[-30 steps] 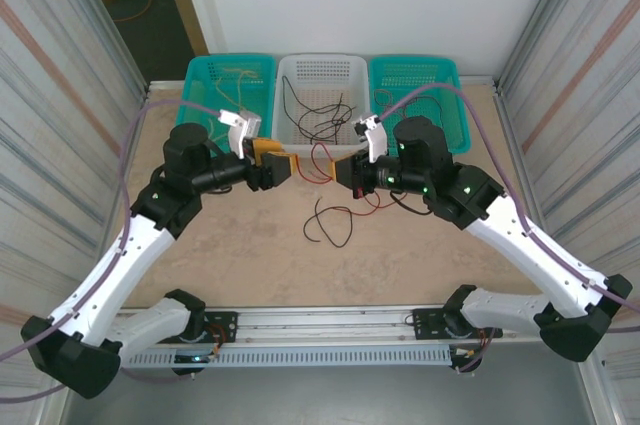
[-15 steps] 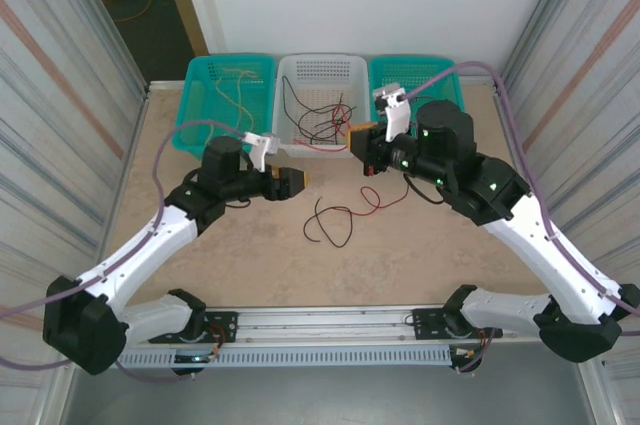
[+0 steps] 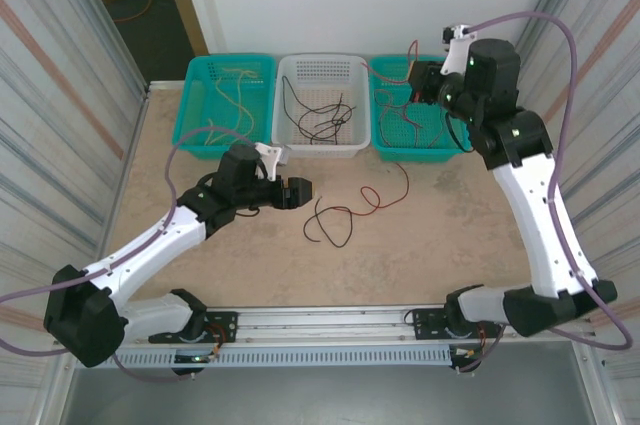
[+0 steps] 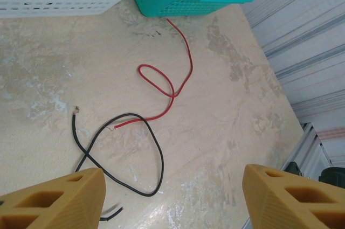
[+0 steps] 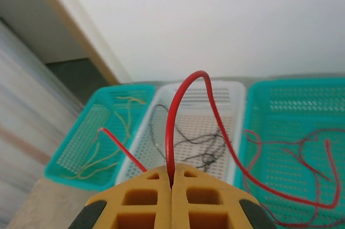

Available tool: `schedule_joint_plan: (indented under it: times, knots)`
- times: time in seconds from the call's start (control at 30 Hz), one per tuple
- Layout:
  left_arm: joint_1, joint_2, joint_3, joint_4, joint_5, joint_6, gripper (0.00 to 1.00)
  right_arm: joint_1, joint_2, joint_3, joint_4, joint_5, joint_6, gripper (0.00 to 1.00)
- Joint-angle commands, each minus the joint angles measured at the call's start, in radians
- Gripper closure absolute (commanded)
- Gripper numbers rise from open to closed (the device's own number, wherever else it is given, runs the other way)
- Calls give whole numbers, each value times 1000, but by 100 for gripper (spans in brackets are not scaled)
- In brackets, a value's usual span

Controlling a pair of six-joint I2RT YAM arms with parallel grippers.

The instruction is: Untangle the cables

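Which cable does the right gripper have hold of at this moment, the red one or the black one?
The red cable, pinched in the shut right gripper and hanging over the right teal basket, while the black cable lies loose on the table.

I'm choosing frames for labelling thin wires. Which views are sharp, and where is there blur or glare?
Top external: even light, no glare, black cable crisp on the table. Left wrist: the same cable sharp, no motion blur. Right wrist: red cable readable, baskets behind it blurred, left edge smeared.
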Motion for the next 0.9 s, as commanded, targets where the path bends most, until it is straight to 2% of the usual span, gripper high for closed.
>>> schedule_joint_plan:
  times: [0.0, 0.27, 0.4, 0.43, 0.6, 0.73, 0.87]
  knots:
    - [-14, -2, -2, -10, -30, -13, 31, -75, 82, 55, -55, -39, 52, 100]
    - [-22, 0, -3, -12, -35, -14, 32, -201, 292, 170, -67, -78, 96, 100]
    - [-22, -16, -7, -25, -39, -10, 32, -232, 370, 209, -66, -104, 103, 95]
    - [-21, -21, -11, -26, -41, -6, 32, -236, 391, 228, -76, -95, 100, 92]
    - [-21, -37, -21, -35, -43, 3, 31, -243, 447, 284, -121, -77, 107, 57]
    - [-22, -43, -30, -32, -45, 2, 30, -209, 382, 222, -105, -42, 99, 44]
    - [-22, -42, -30, -30, -46, 0, 30, -129, 254, 58, -87, 19, 64, 39]
